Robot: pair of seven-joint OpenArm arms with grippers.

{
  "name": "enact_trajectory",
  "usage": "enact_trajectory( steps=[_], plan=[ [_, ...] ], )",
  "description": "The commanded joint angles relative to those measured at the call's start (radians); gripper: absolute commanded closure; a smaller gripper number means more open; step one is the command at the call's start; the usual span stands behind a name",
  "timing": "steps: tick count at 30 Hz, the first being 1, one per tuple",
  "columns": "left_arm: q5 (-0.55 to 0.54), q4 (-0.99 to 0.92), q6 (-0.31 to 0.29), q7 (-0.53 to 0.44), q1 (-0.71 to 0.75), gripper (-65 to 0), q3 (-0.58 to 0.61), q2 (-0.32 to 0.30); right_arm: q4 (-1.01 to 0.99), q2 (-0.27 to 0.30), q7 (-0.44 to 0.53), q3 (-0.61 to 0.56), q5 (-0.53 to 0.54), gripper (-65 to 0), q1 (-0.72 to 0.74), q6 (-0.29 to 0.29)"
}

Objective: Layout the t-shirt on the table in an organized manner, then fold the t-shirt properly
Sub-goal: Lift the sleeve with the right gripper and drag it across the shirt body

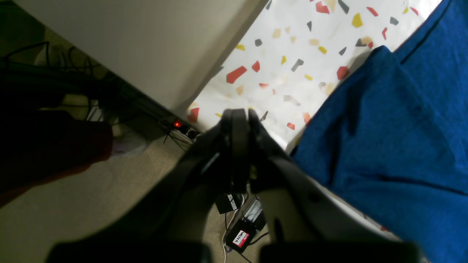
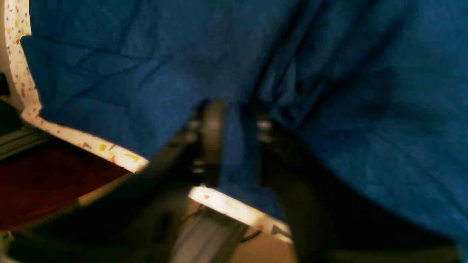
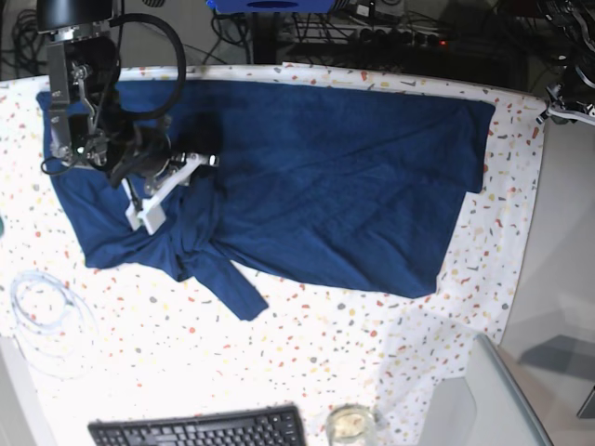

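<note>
One keyboard (image 3: 198, 429), one t-shirt (image 3: 307, 177), two pincers

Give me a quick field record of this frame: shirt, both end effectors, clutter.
t-shirt: spread across the table, one end bunched and wrinkled
right end effector: over the bunched end, jaws parted with fabric between them
left end effector: shut, off the table edge, holding nothing
keyboard: near table edge
</note>
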Motion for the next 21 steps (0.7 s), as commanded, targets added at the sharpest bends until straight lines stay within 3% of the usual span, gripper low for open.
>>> enact_trajectory(
  steps=[1, 4, 11, 16, 21],
  plan=[
    [-0.008, 0.014, -0.001, -0.019, 0.003, 0.0, -0.008, -0.018, 0.056, 0.005, 0.021, 0.005, 0.01, -23.7, 0.033, -0.011],
    [-0.008, 0.014, -0.001, -0.019, 0.003, 0.0, -0.008, -0.018, 0.065, 0.008, 0.02, 0.004, -0.013, -32.6, 0.127, -0.035],
    [-0.008, 0.014, -0.001, -0.019, 0.003, 0.0, -0.008, -0.018, -0.298, -0.001, 0.026, -0.046, -0.267, -33.9, 0.439, -0.027],
    [-0.008, 0.014, -0.001, -0.02, 0.005, 0.0, -0.008, -0.018, -0.557, 0.008, 0.187, -0.21, -0.35, -33.9, 0.569, 0.02],
    [-0.008, 0.014, -0.001, -0.02, 0.006, 0.0, -0.01, -0.018, -0.788, -0.004, 0.288, -0.247, -0.434, -33.5, 0.643, 0.02]
  ],
)
